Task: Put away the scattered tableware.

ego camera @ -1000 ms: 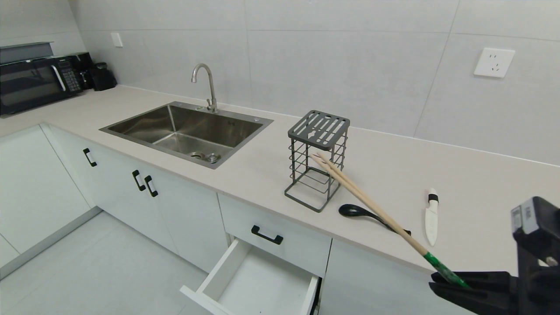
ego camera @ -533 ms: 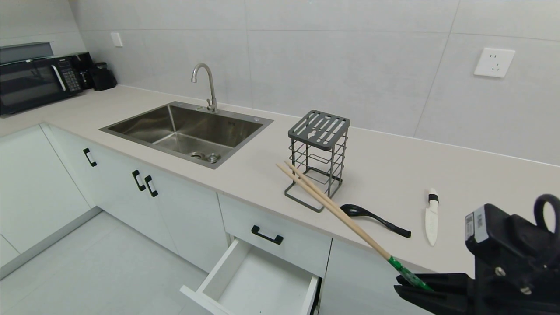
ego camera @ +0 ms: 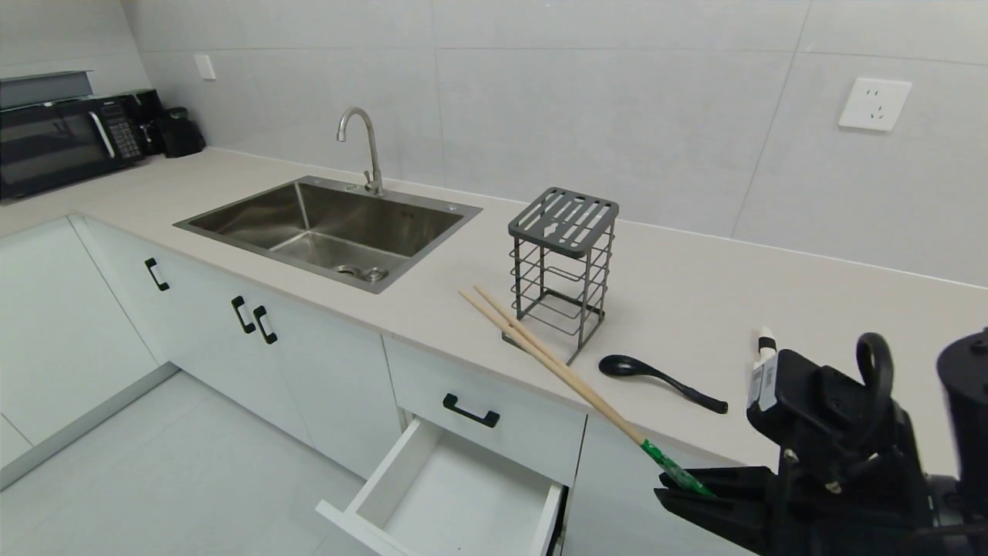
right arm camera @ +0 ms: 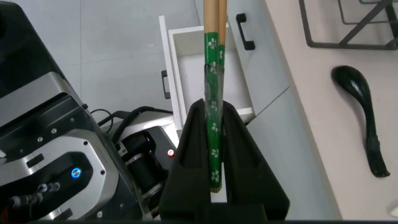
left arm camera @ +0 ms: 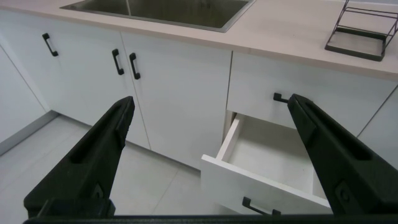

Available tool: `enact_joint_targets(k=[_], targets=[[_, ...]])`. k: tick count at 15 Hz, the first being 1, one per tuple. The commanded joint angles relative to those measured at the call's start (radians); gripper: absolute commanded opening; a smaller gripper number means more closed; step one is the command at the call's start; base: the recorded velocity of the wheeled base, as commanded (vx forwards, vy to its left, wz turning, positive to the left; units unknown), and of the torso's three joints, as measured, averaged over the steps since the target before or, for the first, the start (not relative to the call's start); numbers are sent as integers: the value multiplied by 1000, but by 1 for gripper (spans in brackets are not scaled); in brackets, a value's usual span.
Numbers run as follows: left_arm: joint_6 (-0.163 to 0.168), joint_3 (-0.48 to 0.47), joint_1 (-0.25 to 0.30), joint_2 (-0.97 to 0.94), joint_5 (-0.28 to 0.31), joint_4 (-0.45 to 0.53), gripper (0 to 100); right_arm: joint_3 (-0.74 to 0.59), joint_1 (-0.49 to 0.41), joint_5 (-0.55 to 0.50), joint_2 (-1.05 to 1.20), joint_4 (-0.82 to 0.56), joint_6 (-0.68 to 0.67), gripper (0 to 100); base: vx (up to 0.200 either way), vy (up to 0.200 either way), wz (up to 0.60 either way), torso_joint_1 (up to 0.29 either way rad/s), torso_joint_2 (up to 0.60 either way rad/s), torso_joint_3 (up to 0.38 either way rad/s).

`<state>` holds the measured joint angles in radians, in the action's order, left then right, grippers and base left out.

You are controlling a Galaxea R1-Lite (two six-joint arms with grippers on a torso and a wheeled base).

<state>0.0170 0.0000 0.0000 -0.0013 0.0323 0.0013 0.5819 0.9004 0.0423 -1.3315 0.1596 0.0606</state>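
Right gripper (ego camera: 679, 494) sits low in front of the cabinets, below the countertop (ego camera: 695, 293) edge and to the right of the open drawer (ego camera: 386, 471). Its fingers are clamped on the green-patterned end of the pair of chopsticks (ego camera: 556, 363). In the right wrist view, the chopsticks (right arm camera: 214, 37) stand straight out from between the closed fingers of the right gripper (right arm camera: 214, 118).

The chopsticks slant up and left from the grip. They cross the counter edge and pass in front of the base of the wire rack (ego camera: 562, 270). The bare wooden tips end left of the rack, above the counter. Cannot tell whether they touch the rack.

Left gripper (left arm camera: 210, 102): fingers spread wide apart, facing the cabinet fronts and the drawer (left arm camera: 219, 149).

Containers:
- Drawer: pulled out under the counter, white floor showing.
- Rack: upright on the counter, slotted plate on top, countertop visible through its wire sides.
- Sink (ego camera: 231, 220): steel, set into the counter left of the rack, drain fitting at the bottom, faucet (ego camera: 363, 139) behind it.

On the counter, a black spoon (ego camera: 656, 378) lies just right of the rack base, bowl toward the rack. A white knife (ego camera: 764, 340) lies farther right, partly hidden behind the right arm.
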Motion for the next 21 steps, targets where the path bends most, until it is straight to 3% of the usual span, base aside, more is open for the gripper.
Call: enact_joint_targets(k=[1, 3, 8, 10, 17, 21], targets=[[0, 0, 0, 1, 0, 0, 100, 1, 31, 1, -37, 1, 30, 0, 0, 0, 0, -227, 456, 222], [0, 0, 0, 1, 0, 0, 100, 12, 32, 1, -66, 5, 122, 0, 0, 0, 0, -137, 276, 137], [0, 0, 0, 1, 0, 0, 100, 96, 61, -9, -164, 18, 133, 0, 0, 0, -120, -169, 337, 157], [0, 0, 0, 1, 0, 0, 100, 167, 81, -9, -236, 17, 133, 0, 0, 0, -600, -149, 283, 129], [0, 0, 0, 1, 0, 0, 100, 444, 107, -1, -460, 15, 136, 0, 0, 0, 0, -69, 139, 69], [0, 0, 0, 1, 0, 0, 100, 527, 110, 2, -532, 14, 150, 0, 0, 0, 0, 0, 0, 0]])
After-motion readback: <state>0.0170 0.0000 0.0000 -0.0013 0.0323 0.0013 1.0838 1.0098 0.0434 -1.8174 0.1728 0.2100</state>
